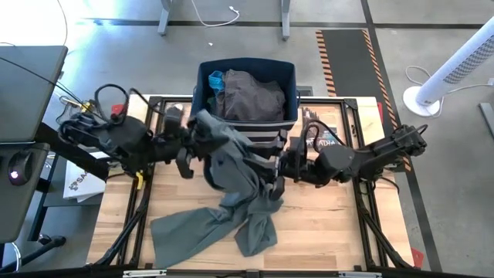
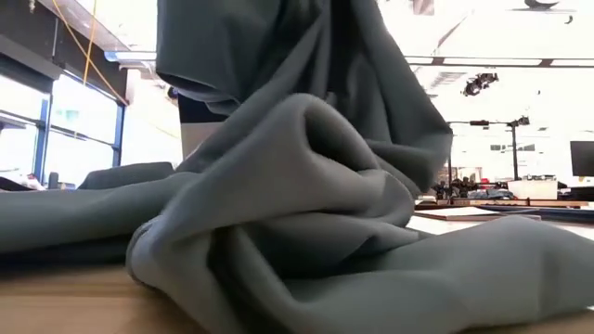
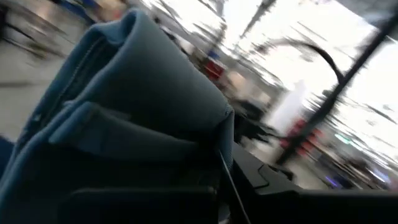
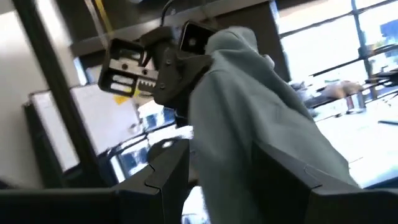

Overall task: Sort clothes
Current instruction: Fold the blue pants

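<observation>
Over the middle of the table, the grey-green shirt hangs lifted between both arms, its lower part trailing onto the wood toward the front-left corner. The left gripper is clamped tight on the shirt's upper fold near the back edge, and the right gripper is at the cloth with part-spread fingers, not gripping it. The navy bin at the back edge holds dark grey-brown trousers and a bright blue piece; the table's front-right corner lies bare.

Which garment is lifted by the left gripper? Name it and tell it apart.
The grey-green shirt, lifted by the left gripper; the dark grey-brown trousers lie inside the navy bin.
</observation>
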Robot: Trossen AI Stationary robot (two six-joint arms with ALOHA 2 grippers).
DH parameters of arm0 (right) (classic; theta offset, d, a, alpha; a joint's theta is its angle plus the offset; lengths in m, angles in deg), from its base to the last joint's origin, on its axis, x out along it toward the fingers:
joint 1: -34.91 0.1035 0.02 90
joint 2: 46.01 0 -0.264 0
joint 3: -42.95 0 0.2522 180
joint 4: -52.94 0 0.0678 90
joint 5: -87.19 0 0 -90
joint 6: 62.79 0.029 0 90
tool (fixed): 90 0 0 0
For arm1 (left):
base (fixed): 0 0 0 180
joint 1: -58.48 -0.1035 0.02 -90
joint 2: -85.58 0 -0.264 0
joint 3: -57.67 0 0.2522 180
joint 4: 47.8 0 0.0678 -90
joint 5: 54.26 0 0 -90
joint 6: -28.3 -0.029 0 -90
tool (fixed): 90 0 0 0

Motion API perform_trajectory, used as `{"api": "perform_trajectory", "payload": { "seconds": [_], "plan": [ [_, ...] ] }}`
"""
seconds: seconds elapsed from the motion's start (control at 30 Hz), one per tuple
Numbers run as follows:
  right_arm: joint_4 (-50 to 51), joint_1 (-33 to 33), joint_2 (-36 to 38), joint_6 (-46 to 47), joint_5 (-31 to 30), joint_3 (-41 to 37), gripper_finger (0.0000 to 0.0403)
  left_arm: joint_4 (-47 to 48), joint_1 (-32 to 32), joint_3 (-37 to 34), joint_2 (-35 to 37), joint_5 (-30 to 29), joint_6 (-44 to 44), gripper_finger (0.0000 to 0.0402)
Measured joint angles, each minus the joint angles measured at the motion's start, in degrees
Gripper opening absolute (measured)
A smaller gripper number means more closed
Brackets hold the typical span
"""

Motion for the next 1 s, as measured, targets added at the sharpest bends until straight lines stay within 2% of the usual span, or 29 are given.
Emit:
{"api": "perform_trajectory", "payload": {
  "seconds": [0.1, 0.23, 0.37, 0.5, 0.63, 0.73, 0.83, 1.0],
  "plan": [
    [3.02, -0.7, 0.0, 2.61, 3.83, 0.0, 0.0169, 2.36, -1.25, 0.0, -0.17, 10.18, 1.74, 0.0],
    [6.6, -0.71, 0.0, 7.95, 12.16, 0.0, 0.0169, 8.62, -2.39, 0.0, 0.21, 22.75, 2.92, 0.0],
    [10.53, -0.51, 0.02, 14.81, 21.31, 0.0, 0.0169, 16.04, -1.96, 0.0, 0.2, 26.83, 3.41, 0.0],
    [21.36, 0.84, 1.53, 22.65, 23.53, 0.0, 0.0169, 23.83, 0.78, 0.0, 0.2, 25.17, 4.69, 0.0],
    [29.21, 3.05, 2.6, 24.64, 18.1, 0.0, 0.0169, 27.85, 4.88, -0.33, 0.16, 17.5, 5.45, 0.0],
    [31.96, 4.15, 2.72, 24.53, 15.16, 0.0, 0.0169, 29.02, 8.2, -0.35, 0.18, 15.06, 4.62, 0.0],
    [33.46, 3.23, 1.04, 25.92, 15.48, 0.0, 0.0169, 28.74, 11.12, -0.35, 0.18, 15.02, 4.25, 0.0],
    [30.99, 0.69, -3.95, 26.07, 18.97, 0.0, 0.0169, 30.03, 15.7, -0.35, 0.13, 13.22, 9.13, 0.0]
  ]
}}
